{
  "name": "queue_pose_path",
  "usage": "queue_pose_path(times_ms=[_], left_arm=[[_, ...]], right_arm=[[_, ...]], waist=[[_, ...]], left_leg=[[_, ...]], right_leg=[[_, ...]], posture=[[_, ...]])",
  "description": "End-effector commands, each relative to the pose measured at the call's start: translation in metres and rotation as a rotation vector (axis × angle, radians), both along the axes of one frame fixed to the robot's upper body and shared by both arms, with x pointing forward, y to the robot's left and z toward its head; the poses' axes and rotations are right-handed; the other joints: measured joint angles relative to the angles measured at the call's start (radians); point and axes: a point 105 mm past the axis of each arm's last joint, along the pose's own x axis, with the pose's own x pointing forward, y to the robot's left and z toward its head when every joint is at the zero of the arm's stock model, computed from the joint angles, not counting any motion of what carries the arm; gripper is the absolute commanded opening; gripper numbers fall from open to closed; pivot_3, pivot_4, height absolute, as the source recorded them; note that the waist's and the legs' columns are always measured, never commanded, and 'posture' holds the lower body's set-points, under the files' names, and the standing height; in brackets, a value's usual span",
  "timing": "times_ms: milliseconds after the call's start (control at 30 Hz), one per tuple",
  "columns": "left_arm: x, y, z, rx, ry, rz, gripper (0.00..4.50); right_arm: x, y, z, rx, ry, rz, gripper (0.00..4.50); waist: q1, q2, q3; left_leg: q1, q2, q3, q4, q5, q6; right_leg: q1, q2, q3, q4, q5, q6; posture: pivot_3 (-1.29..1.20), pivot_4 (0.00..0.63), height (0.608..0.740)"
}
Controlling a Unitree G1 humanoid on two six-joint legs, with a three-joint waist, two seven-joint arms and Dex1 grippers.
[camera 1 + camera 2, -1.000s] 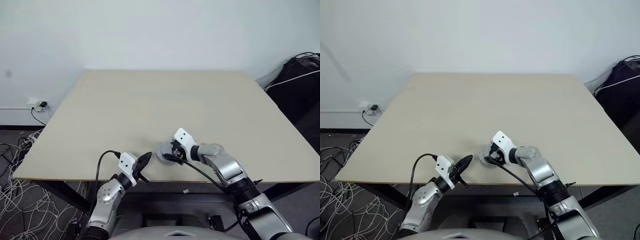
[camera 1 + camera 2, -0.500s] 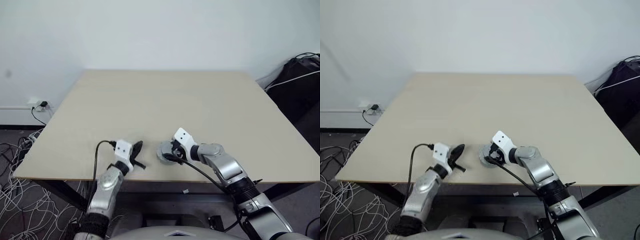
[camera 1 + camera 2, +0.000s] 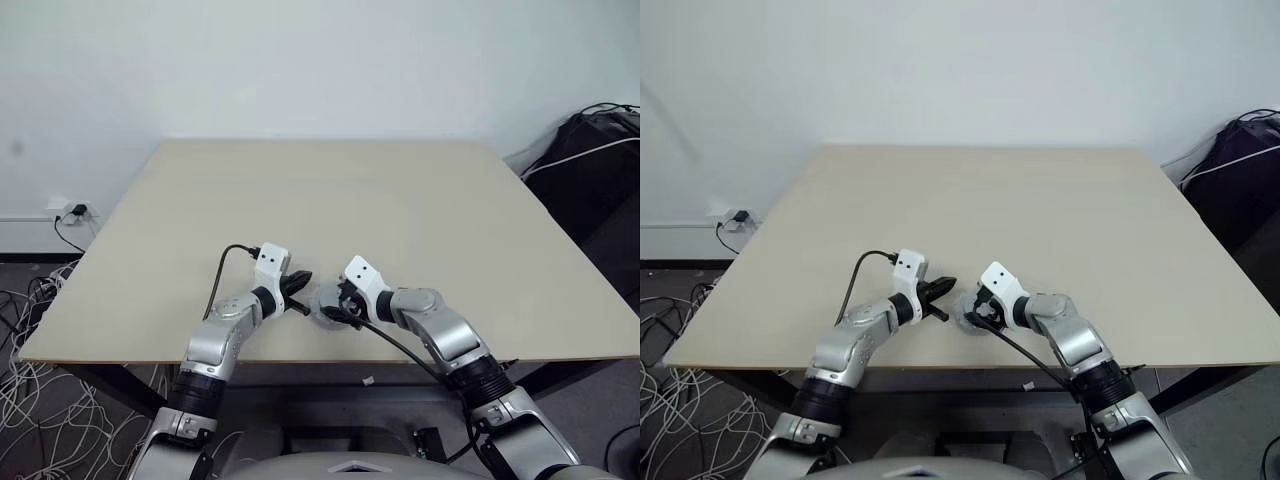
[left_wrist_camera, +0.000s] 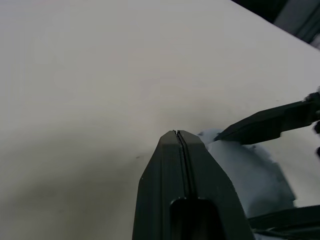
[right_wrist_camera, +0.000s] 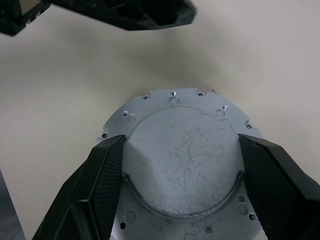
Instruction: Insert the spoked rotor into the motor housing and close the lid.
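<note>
Black fingers of the right gripper (image 5: 180, 200) are clamped on either side of the lid (image 5: 182, 165), one finger (image 5: 107, 180) against each flank of its raised centre. The lid's smooth side faces up, scratched, with small holes round its flange. It sits flat on the table (image 3: 400, 200) near the front edge. What lies beneath the lid cannot be seen, so the housing and the rotor cannot be placed from these views; judged from the flush seating, they are probably already stacked under it.

The grip appears to serve as a steadying hold: pinching the centre boss keeps the lid from sliding or turning while it is pressed or aligned.

Just beside the lid, on its left, is the left gripper (image 3: 297, 287), fingers pressed together and carrying nothing. Its tip points toward the lid's rim and is close to it; contact cannot be confirmed. Closed fingers form one stiff point, suited in my judgement to nudging or pushing down on the rim.

Farther from the lid, the table is bare. Beyond its right edge lies a dark bag (image 3: 600, 160); cables (image 3: 40, 400) cover the floor off its left edge.
</note>
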Motion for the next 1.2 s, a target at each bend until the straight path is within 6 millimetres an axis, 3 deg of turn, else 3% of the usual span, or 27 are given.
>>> queue_pose_path(times_ms=[33,433,1067,1200], left_arm=[[0.009,0.001,0.011,-0.03,0.014,-0.027,0.0],[0.005,-0.005,-0.024,0.006,0.21,-0.128,0.0],[-0.001,-0.02,-0.033,0.055,0.265,-0.245,0.0],[-0.003,-0.022,-0.034,0.055,0.269,-0.253,0.0]], right_arm=[[-0.005,-0.01,-0.018,-0.07,0.061,-0.029,3.19],[-0.005,-0.008,-0.016,-0.063,0.054,-0.031,3.19],[-0.007,-0.004,-0.008,-0.023,0.024,-0.029,3.19],[-0.007,-0.006,-0.002,-0.006,0.008,-0.042,4.43]], waist=[[0.0,0.0,0.0],[-0.001,-0.001,0.001],[0.001,-0.001,0.0],[0.003,-0.001,0.0]], left_leg=[[0.0,0.0,0.0,0.0,0.0,0.0],[0.0,0.0,0.0,0.0,-0.001,-0.003],[0.0,0.0,-0.001,-0.001,-0.002,-0.005],[-0.001,0.0,-0.001,-0.002,-0.002,-0.005]], right_leg=[[0.0,0.0,0.0,0.0,0.0,0.0],[0.0,-0.001,0.0,0.0,0.0,0.0],[-0.001,-0.007,0.001,0.0,0.0,-0.001],[-0.002,-0.007,0.002,-0.001,0.0,-0.001]], posture=[[0.0,0.0,0.74],[0.0,0.0,0.74],[0.0,0.0,0.74],[0.0,0.0,0.74]])
